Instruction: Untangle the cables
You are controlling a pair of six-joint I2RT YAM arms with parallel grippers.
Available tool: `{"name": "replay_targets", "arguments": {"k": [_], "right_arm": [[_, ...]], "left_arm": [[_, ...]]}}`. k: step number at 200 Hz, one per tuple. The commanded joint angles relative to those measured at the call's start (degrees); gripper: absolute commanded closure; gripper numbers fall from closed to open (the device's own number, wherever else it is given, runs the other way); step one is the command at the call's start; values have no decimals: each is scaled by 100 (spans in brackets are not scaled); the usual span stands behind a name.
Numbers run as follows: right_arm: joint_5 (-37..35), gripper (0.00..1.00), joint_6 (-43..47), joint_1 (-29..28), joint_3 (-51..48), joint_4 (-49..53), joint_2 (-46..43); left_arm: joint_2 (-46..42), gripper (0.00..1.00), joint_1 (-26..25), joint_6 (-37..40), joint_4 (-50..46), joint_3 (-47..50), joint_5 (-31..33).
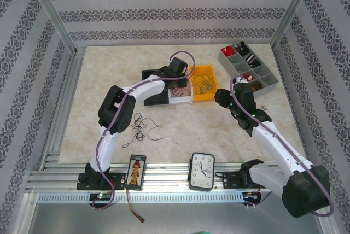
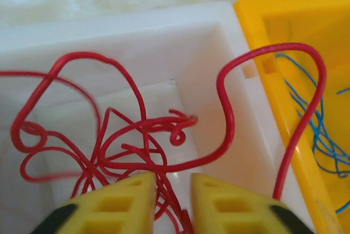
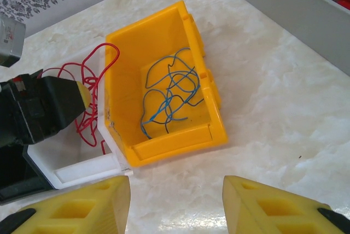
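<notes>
A bunch of red cables (image 2: 126,152) lies in the white bin (image 2: 164,31), and one red loop arches over the rim of the yellow bin (image 2: 284,26). My left gripper (image 2: 170,182) hangs over the white bin with its jaws a little apart. Red strands run through the gap, unpinched. Blue and dark cables (image 3: 167,94) lie in the yellow bin (image 3: 180,135). My right gripper (image 3: 176,187) stands open over bare table just in front of that bin, holding nothing. A loose dark bunch of cables (image 1: 143,126) lies on the table by the left arm.
A grey compartment organizer (image 1: 249,64) stands at the back right. A black bin (image 1: 156,89) sits left of the white one. A clock (image 1: 202,171) and a small black board (image 1: 135,171) rest on the near rails.
</notes>
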State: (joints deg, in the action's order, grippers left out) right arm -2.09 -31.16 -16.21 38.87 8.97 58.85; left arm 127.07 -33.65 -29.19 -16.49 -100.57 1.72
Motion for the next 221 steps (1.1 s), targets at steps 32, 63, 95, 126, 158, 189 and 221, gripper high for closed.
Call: {"name": "replay_targets", "arguments": {"k": [32, 63, 95, 126, 158, 189, 221], "right_arm": [[111, 51, 13, 61, -130, 40, -193], [132, 51, -12, 55, -151, 36, -207], [177, 51, 4, 24, -128, 44, -184], [282, 51, 22, 17, -108, 29, -83], [358, 51, 2, -25, -51, -14, 71], [395, 51, 59, -80, 28, -13, 131], [560, 51, 302, -206, 77, 59, 190]], "left_arm": [[-373, 53, -19, -77, -288, -402, 101], [-675, 37, -19, -96, -170, -410, 172], [-1118, 33, 53, -164, -66, -121, 455], [-1483, 33, 541, -771, 174, 545, 155], [-1400, 35, 1026, -1144, 408, 963, -433], [-1249, 37, 1148, -1075, 697, 1059, -716], [-1770, 37, 1150, -923, 1161, 1817, -521]]}}
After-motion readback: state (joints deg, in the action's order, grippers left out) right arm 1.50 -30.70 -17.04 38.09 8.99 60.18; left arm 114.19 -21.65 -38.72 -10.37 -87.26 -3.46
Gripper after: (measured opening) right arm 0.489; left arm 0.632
